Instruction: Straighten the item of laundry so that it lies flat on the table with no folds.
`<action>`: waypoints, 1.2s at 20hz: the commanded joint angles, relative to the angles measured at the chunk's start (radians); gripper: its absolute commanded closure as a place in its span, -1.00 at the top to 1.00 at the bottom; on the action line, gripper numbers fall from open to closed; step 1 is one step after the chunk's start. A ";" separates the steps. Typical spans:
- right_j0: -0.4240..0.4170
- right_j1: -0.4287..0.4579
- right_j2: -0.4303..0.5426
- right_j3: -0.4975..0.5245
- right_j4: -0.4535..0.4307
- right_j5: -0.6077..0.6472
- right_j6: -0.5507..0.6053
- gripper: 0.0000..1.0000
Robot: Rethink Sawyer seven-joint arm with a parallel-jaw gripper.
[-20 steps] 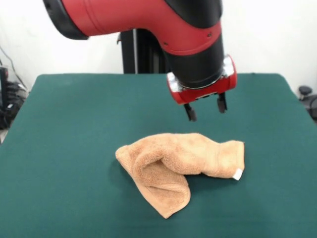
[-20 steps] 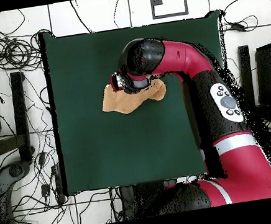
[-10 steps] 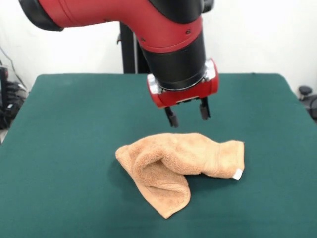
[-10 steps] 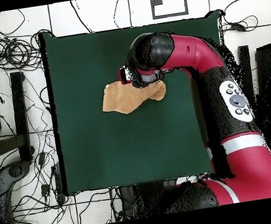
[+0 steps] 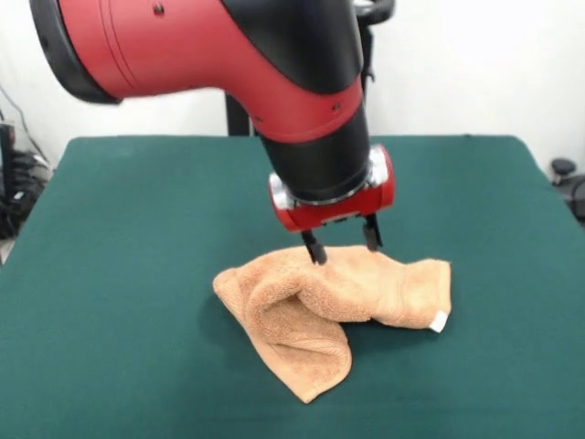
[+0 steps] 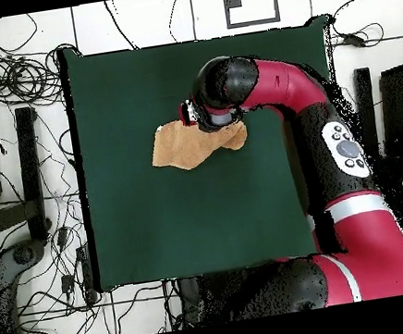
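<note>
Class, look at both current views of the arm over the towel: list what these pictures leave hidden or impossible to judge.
- Overhead view: the end effector is hidden beneath the red and black arm.
- Overhead view: the far part of the crumpled orange-tan terry towel is covered by the arm.
- Front view: whether the open end effector touches the towel is unclear.
- Front view: the towel's folded-under layers are hidden.

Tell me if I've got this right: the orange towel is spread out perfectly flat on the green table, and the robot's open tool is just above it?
Not quite. The front view shows the towel bunched and folded over itself, not flat. The rest holds: it lies on the green table, with the open tool just above it.
</note>
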 commanded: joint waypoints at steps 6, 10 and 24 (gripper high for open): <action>-0.008 0.065 0.118 0.063 -0.061 -0.108 -0.194 1.00; -0.015 0.053 0.121 0.074 -0.057 -0.095 -0.193 1.00; -0.025 0.019 0.135 0.057 -0.048 -0.004 -0.197 1.00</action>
